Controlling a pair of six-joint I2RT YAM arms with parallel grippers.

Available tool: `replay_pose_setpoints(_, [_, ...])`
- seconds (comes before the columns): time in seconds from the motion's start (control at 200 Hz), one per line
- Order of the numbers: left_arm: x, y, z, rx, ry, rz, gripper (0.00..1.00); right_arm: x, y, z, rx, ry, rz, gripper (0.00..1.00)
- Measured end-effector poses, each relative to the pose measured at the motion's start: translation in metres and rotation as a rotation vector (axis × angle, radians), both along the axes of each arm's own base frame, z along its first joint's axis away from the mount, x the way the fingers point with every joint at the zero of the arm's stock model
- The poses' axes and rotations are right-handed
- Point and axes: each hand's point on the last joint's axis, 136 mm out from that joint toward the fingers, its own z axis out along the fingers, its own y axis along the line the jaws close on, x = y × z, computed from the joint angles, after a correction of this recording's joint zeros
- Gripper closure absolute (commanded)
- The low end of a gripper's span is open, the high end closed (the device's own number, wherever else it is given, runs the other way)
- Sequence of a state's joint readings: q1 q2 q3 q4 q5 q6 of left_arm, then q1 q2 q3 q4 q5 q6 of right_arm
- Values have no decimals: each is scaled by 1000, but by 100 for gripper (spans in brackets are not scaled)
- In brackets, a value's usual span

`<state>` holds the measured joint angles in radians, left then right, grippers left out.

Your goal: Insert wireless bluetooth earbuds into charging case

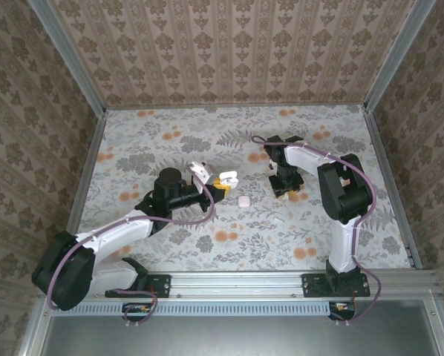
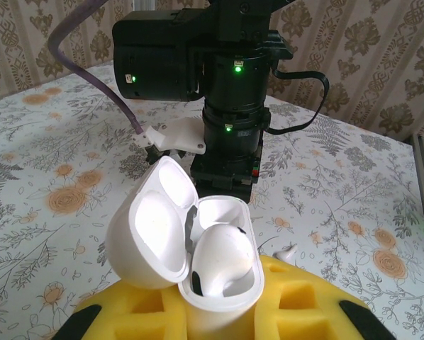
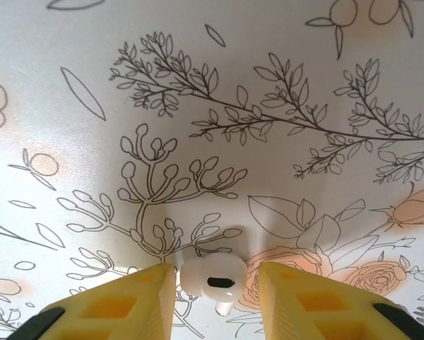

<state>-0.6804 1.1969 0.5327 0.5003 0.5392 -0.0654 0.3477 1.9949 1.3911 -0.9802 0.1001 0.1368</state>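
The white charging case (image 2: 215, 283) stands upright between the yellow foam fingers of my left gripper (image 2: 220, 315), which is shut on it. Its lid (image 2: 152, 230) is swung open to the left, and one white earbud (image 2: 222, 255) sits in the case. From above, the left gripper (image 1: 220, 187) holds the case (image 1: 227, 178) near the table's middle. My right gripper (image 1: 283, 190) points straight down at the table. Another earbud (image 3: 210, 278) lies on the cloth between its open yellow fingers (image 3: 137, 301); the left finger touches it and the right one stands apart.
A second, closed white case (image 1: 243, 200) lies just right of the left gripper. A loose earbud (image 1: 279, 219) lies nearer the front, and a small white earbud (image 2: 286, 252) shows on the cloth behind the left gripper's finger. The floral cloth (image 1: 170, 141) covers the walled table.
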Motion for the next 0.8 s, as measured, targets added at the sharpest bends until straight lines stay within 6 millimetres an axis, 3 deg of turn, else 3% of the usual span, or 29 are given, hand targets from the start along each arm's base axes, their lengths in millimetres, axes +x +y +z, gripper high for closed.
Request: replay_pose_setpoints(0.8, [-1,0,2,-4,-4,-3,100,-7,-1,-1,0,6,-17,76])
